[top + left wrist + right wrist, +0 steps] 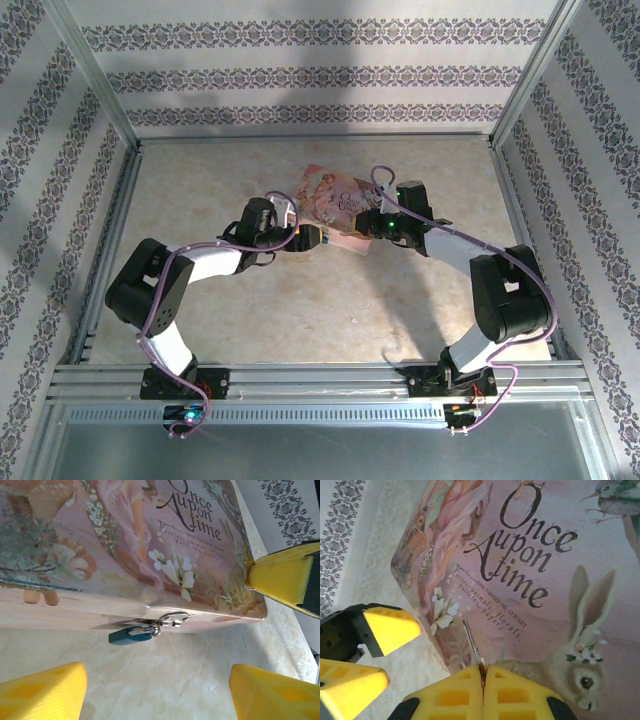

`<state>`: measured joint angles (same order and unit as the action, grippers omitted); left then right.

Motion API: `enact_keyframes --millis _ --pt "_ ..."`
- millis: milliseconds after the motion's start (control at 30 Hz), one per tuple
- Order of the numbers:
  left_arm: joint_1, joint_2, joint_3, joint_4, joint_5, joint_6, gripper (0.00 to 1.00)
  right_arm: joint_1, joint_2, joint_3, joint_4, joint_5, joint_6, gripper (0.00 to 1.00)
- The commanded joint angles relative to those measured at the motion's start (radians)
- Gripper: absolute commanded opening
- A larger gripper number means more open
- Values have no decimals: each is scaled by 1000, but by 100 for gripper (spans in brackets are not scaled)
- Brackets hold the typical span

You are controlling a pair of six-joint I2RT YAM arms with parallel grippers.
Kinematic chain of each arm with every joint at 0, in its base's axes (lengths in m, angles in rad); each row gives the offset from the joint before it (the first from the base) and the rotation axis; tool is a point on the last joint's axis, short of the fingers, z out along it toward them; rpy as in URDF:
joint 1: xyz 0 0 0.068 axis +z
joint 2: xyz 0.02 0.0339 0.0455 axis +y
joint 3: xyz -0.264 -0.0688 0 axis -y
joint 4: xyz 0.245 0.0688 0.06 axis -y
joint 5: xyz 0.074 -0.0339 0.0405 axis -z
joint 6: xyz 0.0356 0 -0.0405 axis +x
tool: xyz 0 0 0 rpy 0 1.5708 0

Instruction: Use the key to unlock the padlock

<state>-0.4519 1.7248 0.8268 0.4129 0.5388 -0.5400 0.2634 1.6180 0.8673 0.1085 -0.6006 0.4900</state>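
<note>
Centrally on the table (300, 310): one pink box (555, 540), its lid lettered "Once upon a time", with smaller lines reading "hand painted oil clipart" and "fairies, animals, florals, patterns, papers", illustrated with a rabbit (585, 675) and white flowers (442, 612). One padlock (131, 635), bluish body and silvery shackle, hangs from a metal clasp (175, 618) on the box's side wall, and the left tool (157, 695) faces that wall with its fingers spread wide and nothing between them. One key (472, 647), a thin grey sliver, is pinched between the closed fingers of the right tool (482, 674), its tip lying over the lid's corner beside the white flowers.
</note>
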Motion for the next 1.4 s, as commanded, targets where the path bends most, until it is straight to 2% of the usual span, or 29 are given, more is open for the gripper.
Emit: enact_keyframes --millis 0,133,500,1100,1367 --pt "-1 41 27 104 9 -34 75 -10 23 -13 26 -12 -4 0" --pt "9 95 52 158 22 -66 75 -7 45 -7 30 -11 -1 0" --pt "56 138 100 151 19 -28 75 21 110 19 46 -6 10 0" --pt "54 64 32 19 13 93 75 64 158 59 81 1 44 0" --pt "49 147 83 49 41 86 68 65 161 58 85 2 48 0"
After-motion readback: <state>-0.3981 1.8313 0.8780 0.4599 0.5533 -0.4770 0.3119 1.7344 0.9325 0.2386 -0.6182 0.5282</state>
